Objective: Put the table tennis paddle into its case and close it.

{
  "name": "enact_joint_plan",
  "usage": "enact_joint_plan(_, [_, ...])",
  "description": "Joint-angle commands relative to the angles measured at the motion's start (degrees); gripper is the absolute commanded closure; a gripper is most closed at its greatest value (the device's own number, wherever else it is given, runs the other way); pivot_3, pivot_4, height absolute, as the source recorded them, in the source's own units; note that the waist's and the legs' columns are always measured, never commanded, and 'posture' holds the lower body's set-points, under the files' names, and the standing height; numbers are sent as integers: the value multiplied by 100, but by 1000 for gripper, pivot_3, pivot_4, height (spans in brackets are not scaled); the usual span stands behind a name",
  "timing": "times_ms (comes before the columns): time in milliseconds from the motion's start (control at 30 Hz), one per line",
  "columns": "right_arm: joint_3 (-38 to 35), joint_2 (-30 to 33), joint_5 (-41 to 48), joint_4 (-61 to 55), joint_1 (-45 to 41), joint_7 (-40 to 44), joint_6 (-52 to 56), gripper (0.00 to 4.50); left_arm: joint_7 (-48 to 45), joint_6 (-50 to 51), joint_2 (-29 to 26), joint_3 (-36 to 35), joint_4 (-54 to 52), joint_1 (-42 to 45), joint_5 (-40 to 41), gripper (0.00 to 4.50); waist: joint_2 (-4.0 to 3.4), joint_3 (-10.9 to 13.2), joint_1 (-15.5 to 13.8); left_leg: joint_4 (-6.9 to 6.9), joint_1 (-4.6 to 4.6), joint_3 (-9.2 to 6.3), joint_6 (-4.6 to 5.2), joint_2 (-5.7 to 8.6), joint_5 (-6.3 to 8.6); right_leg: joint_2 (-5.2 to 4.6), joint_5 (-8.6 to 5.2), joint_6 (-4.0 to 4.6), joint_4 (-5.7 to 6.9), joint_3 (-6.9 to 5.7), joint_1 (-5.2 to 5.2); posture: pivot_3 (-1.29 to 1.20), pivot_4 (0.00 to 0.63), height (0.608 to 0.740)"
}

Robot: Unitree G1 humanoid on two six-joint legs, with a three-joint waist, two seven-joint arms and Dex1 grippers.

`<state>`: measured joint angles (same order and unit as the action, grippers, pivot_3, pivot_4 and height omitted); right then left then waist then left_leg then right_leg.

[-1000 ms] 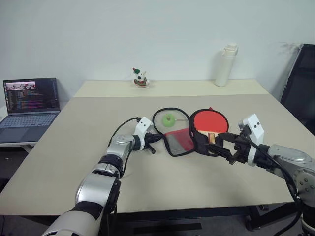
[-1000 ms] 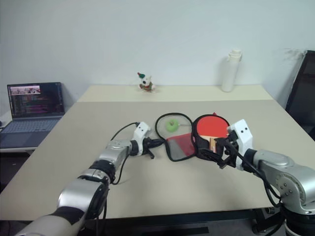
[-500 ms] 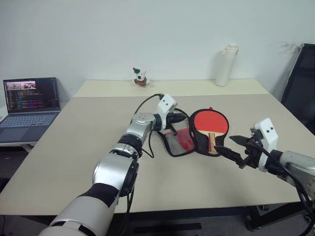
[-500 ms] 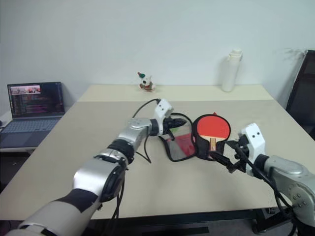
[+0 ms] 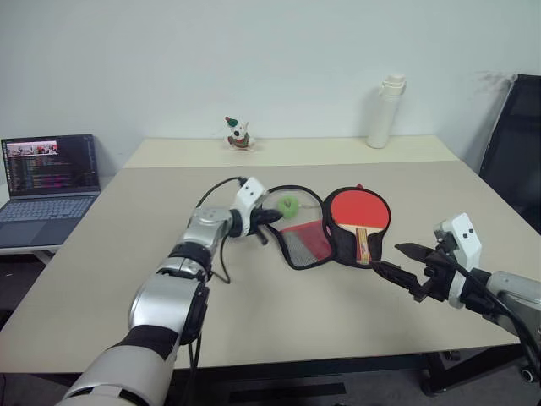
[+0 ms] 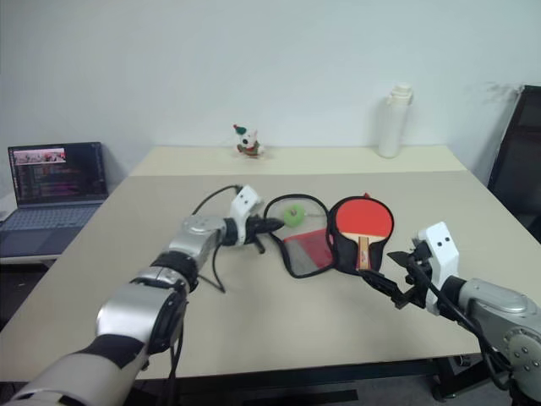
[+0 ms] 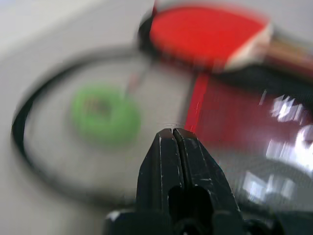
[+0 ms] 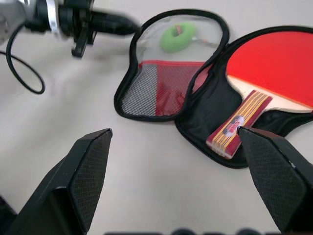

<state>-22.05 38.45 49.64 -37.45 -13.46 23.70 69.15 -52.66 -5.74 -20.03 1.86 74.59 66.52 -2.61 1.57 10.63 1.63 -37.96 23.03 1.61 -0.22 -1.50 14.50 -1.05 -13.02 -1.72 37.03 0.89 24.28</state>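
On open case (image 5: 325, 233) | paddle (image 5: 361, 211) handle toward robot | left claw (image 5: 272, 217) closed | right claw (image 5: 399, 260) spread, empty

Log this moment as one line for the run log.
paddle: lying on open case half | case: unzipped, flat | left gripper: shut, at case edge | right gripper: open, near handle, empty

On the table (image 5: 127, 254): one table tennis paddle (image 5: 361, 208), one case (image 5: 304, 241) lying unzipped in two joined halves, and one round green zipper pull (image 5: 289, 204). Toward the far edge: one white bottle (image 5: 382, 112) and one small figurine (image 5: 237, 134); off the table's left side, one laptop (image 5: 46, 182); at the right edge of the scene, one dark chair (image 5: 514, 152). Grippers, two: one left gripper (image 5: 272, 217) with fingers pressed together, and one right gripper (image 5: 390, 261) with fingers spread wide.
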Motion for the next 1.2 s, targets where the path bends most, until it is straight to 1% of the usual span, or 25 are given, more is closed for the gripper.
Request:
enact_joint_plan(33, [78,127,44,16,-178,55,-198,0,254,136,-114,44,-184,-15,-147,4455,0,0,-14,-1,0,0,0,0,0,0,0,0,2,-1,0,0,150,740])
enact_joint_plan(233, [243,193,17,145,-291,62,-300,0,554,297,-93,9,-150,-257,-239,4455,2,-1,-42,-3,0,2,0,3,0,-4,0,0,0,-1,-4,0,150,740])
enact_joint_plan(400, [250,267,56,135,-263,36,-311,0,752,319,205,-194,-103,-373,-78,4455,3,-2,-65,-5,2,2,0,3,0,-4,1,0,2,-6,-4,0,150,740])
enact_joint_plan(500, [257,318,48,123,-230,38,-319,0,918,327,509,-399,-46,-375,61,4455,4,-2,-70,-7,0,3,0,3,0,-5,1,0,3,-4,-7,0,150,740])
enact_joint_plan(633, [244,342,74,81,-206,21,-307,0,1092,290,878,-478,18,-269,52,4455,4,-2,-87,-7,0,3,0,4,0,-5,1,-1,2,-4,-7,0,150,740])
enact_joint_plan(733, [228,345,92,41,-177,-8,-296,0,1236,328,1040,-500,59,-188,4,4455,3,-2,-100,-7,-1,4,0,3,0,-4,1,0,3,-3,-7,0,150,740])
enact_joint_plan(867, [162,346,116,-25,-103,-68,-284,0,1250,251,1257,-460,75,57,-82,4455,4,-2,-119,-7,-1,3,0,4,0,-3,1,0,5,-4,-7,0,150,740])
enact_joint_plan(1067, [26,382,202,-95,-8,-189,-273,0,1155,97,1548,-434,121,721,-140,4455,4,-2,-144,-8,4,5,0,9,0,-4,1,-2,-3,-4,-7,0,150,740])
enact_joint_plan(1200, [-170,343,319,-301,139,-408,-209,0,1196,42,1973,-322,205,1161,-291,4455,4,-2,-149,-6,3,6,0,14,0,-3,1,-2,-3,-4,-7,0,150,740])
